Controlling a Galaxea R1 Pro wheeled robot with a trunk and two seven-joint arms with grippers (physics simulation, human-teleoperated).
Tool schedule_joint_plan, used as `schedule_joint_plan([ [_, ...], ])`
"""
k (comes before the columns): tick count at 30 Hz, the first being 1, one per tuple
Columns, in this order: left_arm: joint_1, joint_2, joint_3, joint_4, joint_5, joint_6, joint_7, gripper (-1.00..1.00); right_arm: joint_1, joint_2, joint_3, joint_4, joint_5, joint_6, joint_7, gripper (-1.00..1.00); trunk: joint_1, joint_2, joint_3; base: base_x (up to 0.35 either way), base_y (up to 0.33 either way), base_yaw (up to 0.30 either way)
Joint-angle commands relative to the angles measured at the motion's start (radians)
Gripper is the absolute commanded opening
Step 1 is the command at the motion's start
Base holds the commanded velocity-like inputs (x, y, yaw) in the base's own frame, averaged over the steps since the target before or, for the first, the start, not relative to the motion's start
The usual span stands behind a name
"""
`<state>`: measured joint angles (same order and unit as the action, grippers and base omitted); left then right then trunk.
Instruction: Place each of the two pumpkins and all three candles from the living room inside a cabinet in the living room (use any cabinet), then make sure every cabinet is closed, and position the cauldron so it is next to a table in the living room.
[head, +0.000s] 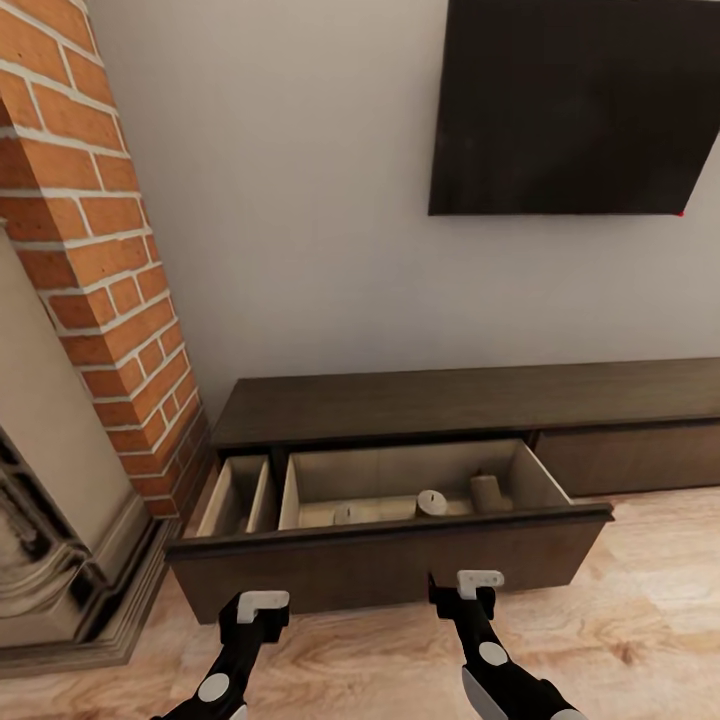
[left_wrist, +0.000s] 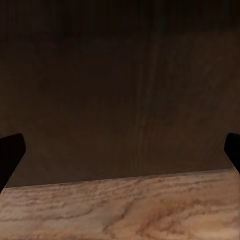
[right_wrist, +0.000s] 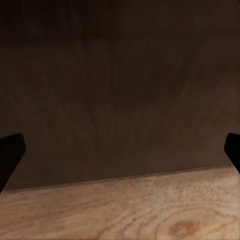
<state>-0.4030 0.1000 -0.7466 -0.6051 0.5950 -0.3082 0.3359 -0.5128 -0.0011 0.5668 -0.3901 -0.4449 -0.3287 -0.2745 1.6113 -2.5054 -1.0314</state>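
Observation:
The long dark brown cabinet (head: 450, 402) stands against the wall with one wide drawer (head: 390, 572) pulled out. Three beige candles lie in its pale right compartment: one (head: 348, 514) by the front, one (head: 431, 502) in the middle, one (head: 487, 492) to the right. My left gripper (head: 262, 603) hangs just in front of the drawer front, low and left of centre. My right gripper (head: 478, 583) is close to the drawer front right of centre. In both wrist views the dark fingers (left_wrist: 11, 152) (right_wrist: 11, 152) stand wide apart, open and empty, facing the dark wood.
A red brick chimney (head: 95, 250) and an ornate fireplace surround (head: 60, 560) stand at the left, close to the drawer's left end. A black TV (head: 580, 100) hangs above the cabinet. Light wood plank floor (head: 640, 610) runs to the right.

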Motion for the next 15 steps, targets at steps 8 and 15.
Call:
schedule_joint_plan([
  [8, -0.002, 0.001, -0.009, 0.0, 0.007, -0.004, 0.006, 1.0, -0.001, 0.0, 0.008, 0.001, -0.008, -0.004, -0.006, 1.0, 0.0, 0.0, -0.001, 0.195, 0.029, 0.0],
  [15, -0.002, 0.001, -0.01, 0.0, 0.006, -0.004, 0.007, 1.0, -0.001, 0.0, 0.007, 0.001, -0.009, -0.004, -0.006, 1.0, 0.0, 0.0, -0.001, 0.137, 0.023, 0.0],
])
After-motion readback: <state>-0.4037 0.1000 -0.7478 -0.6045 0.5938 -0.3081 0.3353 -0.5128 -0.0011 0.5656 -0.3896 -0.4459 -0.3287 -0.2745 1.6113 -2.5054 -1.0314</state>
